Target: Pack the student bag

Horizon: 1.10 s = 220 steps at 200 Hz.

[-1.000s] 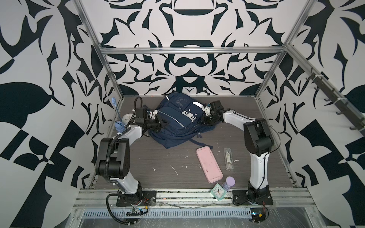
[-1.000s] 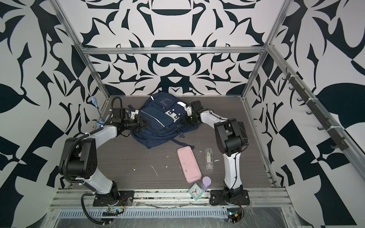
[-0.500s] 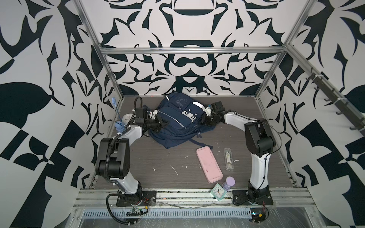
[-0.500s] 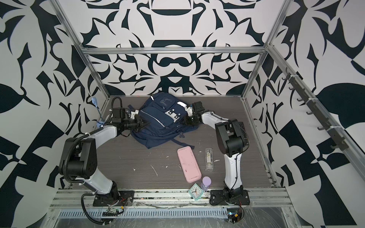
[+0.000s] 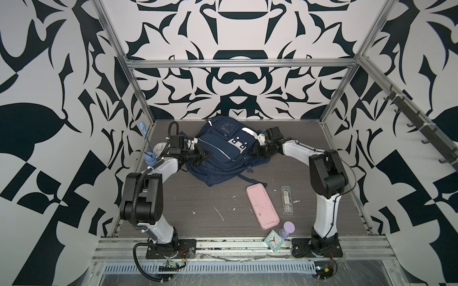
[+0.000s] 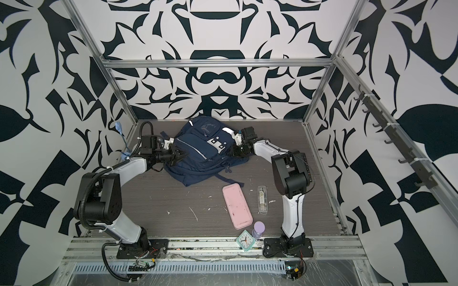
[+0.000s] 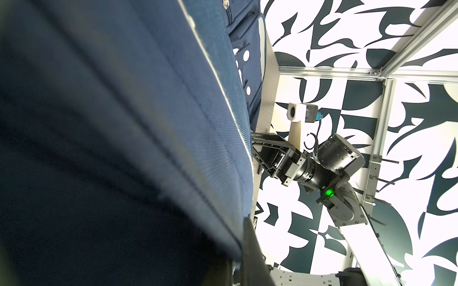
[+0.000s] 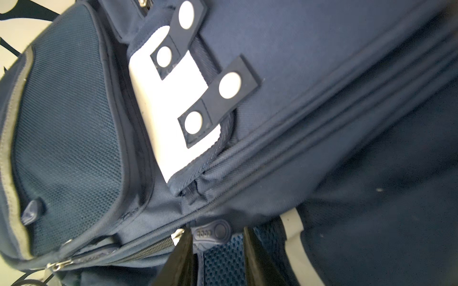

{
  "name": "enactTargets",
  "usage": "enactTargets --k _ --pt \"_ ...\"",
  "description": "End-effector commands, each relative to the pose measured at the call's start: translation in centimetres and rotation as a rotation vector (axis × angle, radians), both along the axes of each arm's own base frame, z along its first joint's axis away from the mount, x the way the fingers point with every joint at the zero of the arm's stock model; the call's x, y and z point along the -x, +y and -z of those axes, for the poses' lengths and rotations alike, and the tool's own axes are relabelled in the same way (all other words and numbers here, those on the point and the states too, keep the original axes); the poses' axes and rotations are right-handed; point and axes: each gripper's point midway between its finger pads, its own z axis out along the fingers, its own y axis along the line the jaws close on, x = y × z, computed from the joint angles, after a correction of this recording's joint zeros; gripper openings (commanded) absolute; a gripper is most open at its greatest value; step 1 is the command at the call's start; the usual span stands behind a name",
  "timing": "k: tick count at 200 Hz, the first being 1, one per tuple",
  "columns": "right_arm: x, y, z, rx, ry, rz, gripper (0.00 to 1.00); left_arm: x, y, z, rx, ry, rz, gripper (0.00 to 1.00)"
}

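The navy student bag [image 5: 223, 153] [image 6: 203, 151] lies at the back of the table in both top views, between my two arms. My left gripper [image 5: 205, 156] [image 6: 182, 155] [image 7: 242, 222] is shut on a seam of the bag's left side, and blue fabric fills most of the left wrist view. My right gripper [image 5: 257, 149] [image 6: 234, 149] [image 8: 215, 231] presses into the bag's right side. Its jaws stand partly closed, with a rubber zip pull [image 8: 212, 232] and blue mesh between them. The white flap pocket [image 8: 171, 104] with round studs lies just beyond.
A pink pencil case [image 5: 262, 208] and a clear pen case [image 5: 287, 200] lie on the table in front of the bag. A purple-capped bottle [image 5: 287, 229] and a mint clock [image 5: 273, 241] stand at the front edge beside the right arm's base.
The right gripper's jaws have closed a little on the bag's side. The bag and the left arm have not visibly moved.
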Motion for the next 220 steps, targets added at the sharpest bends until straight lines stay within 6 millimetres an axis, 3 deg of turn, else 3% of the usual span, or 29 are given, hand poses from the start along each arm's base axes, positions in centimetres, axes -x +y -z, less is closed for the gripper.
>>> enactTargets --k 1,98,220 --pt "-0.44 0.84 -0.92 -0.031 -0.016 -0.020 0.37 -0.45 0.37 -1.84 0.004 -0.060 -0.005 0.06" --pt "-1.26 1.28 -1.30 -0.041 -0.028 -0.028 0.37 -0.13 0.43 -1.59 -0.001 -0.054 -0.007 0.06" --pt "-0.57 1.68 -0.59 -0.063 0.007 -0.057 0.28 -0.23 0.45 -1.66 -0.003 -0.059 -0.008 0.06"
